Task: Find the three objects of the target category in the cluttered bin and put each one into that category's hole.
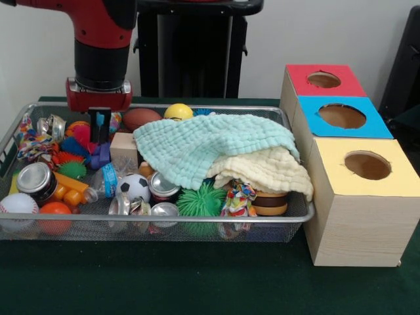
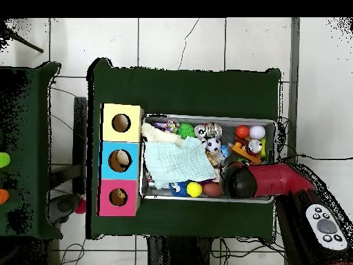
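Across the middle of the dark green counter (image 1: 197,289) sits the large shallow silver wire-mesh bin (image 1: 197,218), packed with clutter. None of the small soft animal toys can be picked out for certain in either view; a pale mint waffle-weave cloth (image 1: 210,147) and a cream waffle-weave cloth (image 1: 269,170) beneath it cover the bin's centre and its 3 o'clock half in the front view, hiding whatever lies under them.

Around the cloths lie a green spiky rubber ball (image 1: 200,200), a small black-and-white soccer ball (image 1: 134,186), a white baseball (image 1: 18,205), an orange ball (image 1: 54,210), a yellow ball (image 1: 178,111), a brown football-shaped ball (image 1: 141,118), several silver cans (image 1: 36,180) and a small light wooden block (image 1: 123,148).

At 10 o'clock of the bin in the front view, the red and black arm (image 1: 102,39) comes down, and its tool (image 1: 100,138) reaches into the clutter beside the wooden block. Its dark fingers stand close together, but whether they pinch anything I cannot tell.

Just beside the bin at 3 o'clock stand three light wooden boxes in a row. The red-topped box (image 1: 325,80) is farthest from the camera, with its round dark hole (image 1: 323,79) open; the blue-topped box (image 1: 344,117) is in the middle, and the yellow-topped box (image 1: 364,197) is nearest. In the overhead view the boxes lie at 9 o'clock of the bin.
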`<move>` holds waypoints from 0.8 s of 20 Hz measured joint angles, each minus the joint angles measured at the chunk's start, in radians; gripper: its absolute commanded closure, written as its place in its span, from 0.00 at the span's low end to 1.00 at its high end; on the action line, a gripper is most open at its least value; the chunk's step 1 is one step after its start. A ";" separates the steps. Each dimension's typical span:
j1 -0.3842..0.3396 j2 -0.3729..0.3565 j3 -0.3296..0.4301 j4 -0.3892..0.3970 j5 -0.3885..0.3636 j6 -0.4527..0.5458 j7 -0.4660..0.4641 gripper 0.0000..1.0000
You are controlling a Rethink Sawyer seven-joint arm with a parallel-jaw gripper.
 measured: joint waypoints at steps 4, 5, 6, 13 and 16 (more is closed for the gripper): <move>0.006 -0.013 0.000 -0.004 -0.025 0.002 0.000 1.00; 0.006 -0.014 0.000 -0.004 -0.029 0.002 0.000 1.00; 0.006 -0.016 0.000 -0.004 -0.032 0.002 0.000 1.00; 0.013 -0.020 -0.001 -0.009 -0.115 0.002 0.000 0.00; 0.016 -0.019 -0.003 -0.011 -0.135 0.000 0.000 0.00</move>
